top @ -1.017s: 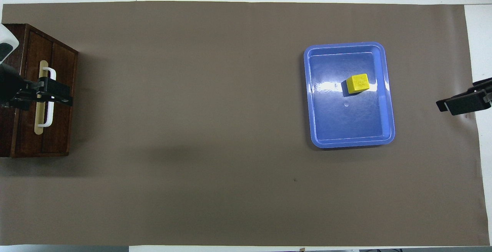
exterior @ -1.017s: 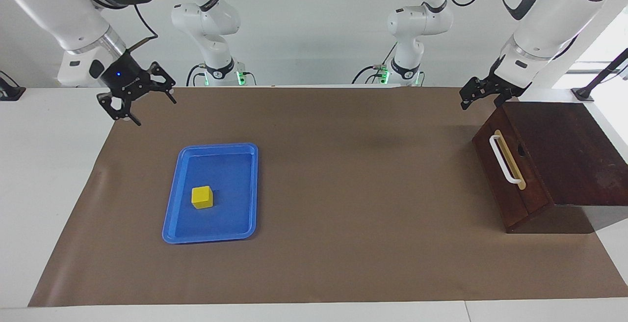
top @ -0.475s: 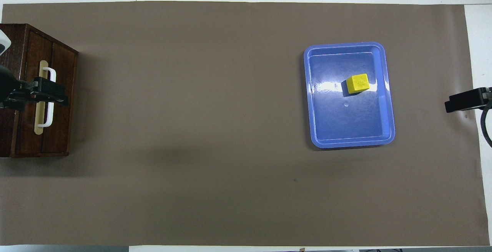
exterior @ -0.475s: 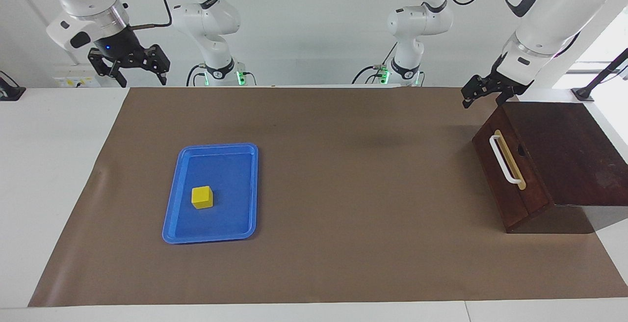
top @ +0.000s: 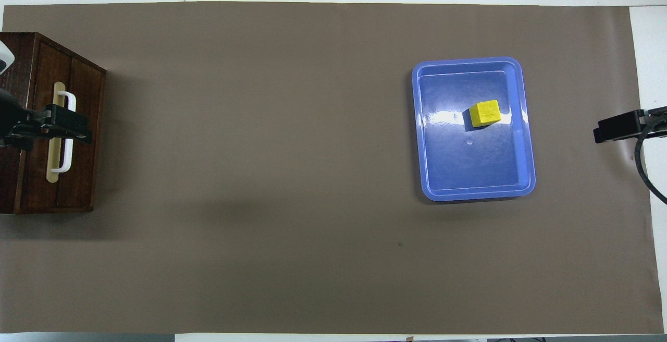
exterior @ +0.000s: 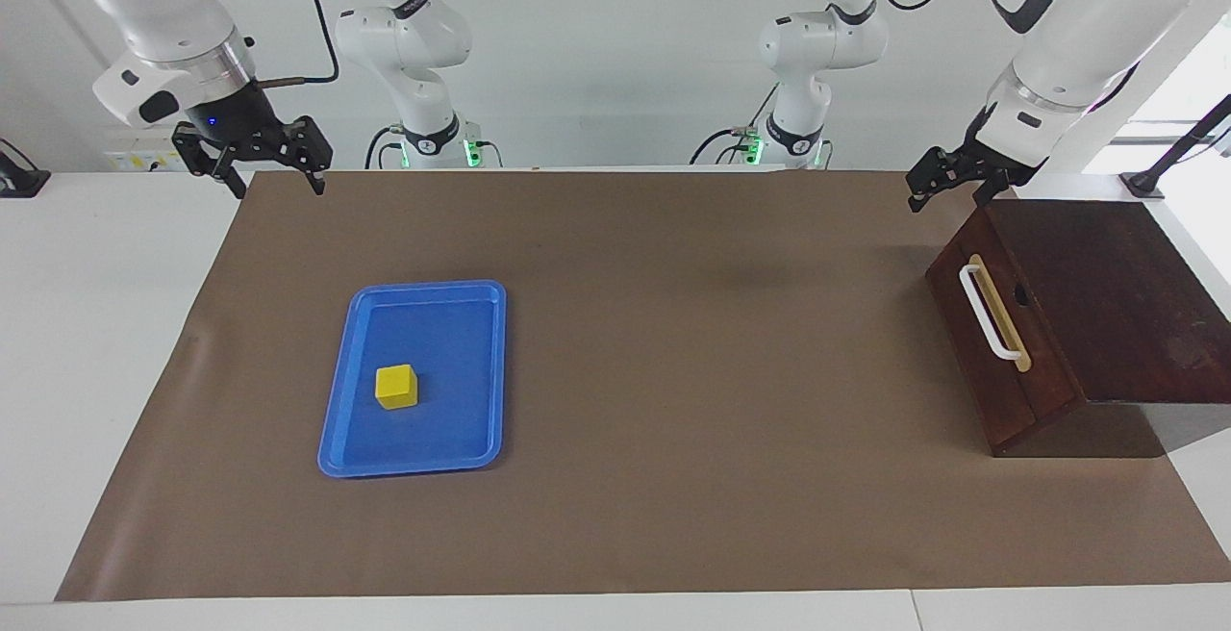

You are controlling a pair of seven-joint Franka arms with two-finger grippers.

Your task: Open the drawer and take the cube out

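Note:
The dark wooden drawer [exterior: 1000, 362] [top: 78, 138] stands shut in its box at the left arm's end of the table, white bar handle [exterior: 988, 314] facing the middle. A small yellow cube [exterior: 395, 387] [top: 485, 112] rests in the blue tray [exterior: 414, 466] [top: 474, 195] toward the right arm's end. My left gripper [exterior: 947, 190] [top: 73, 128] hangs open well above the drawer's handle. My right gripper [exterior: 277, 185] [top: 607, 133] hovers open and empty over the mat's edge at its own end.
A brown mat [exterior: 673, 371] covers most of the white table. Two more white arms [exterior: 414, 44] stand at the back and take no part.
The right gripper has stayed nearly in place, turning level. The left gripper has barely shifted above the box. Cube, tray and drawer have not moved.

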